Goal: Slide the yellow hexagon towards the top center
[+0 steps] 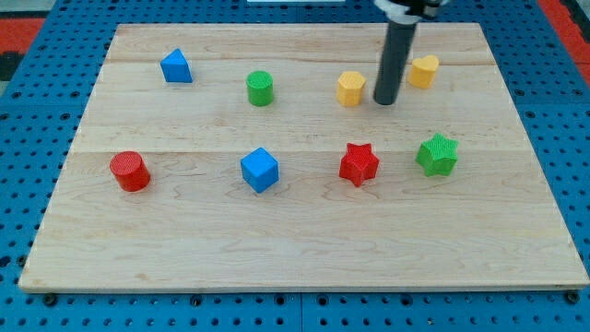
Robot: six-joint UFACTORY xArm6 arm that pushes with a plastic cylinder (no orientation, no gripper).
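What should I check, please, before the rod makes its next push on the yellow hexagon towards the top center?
1. My tip in view and down at the board: ok.
2. Target identified: ok; two yellow blocks flank my tip, the hexagon on the view's left and the heart on the view's right.
3. Contact with either yellow block: cannot tell; both look slightly apart.
4. Tip on the correct side for pushing: roughly, to the hexagon's right and slightly below it.
5. Green cylinder away from the tip: ok.
6. Red star and green star below, away from the tip: ok.
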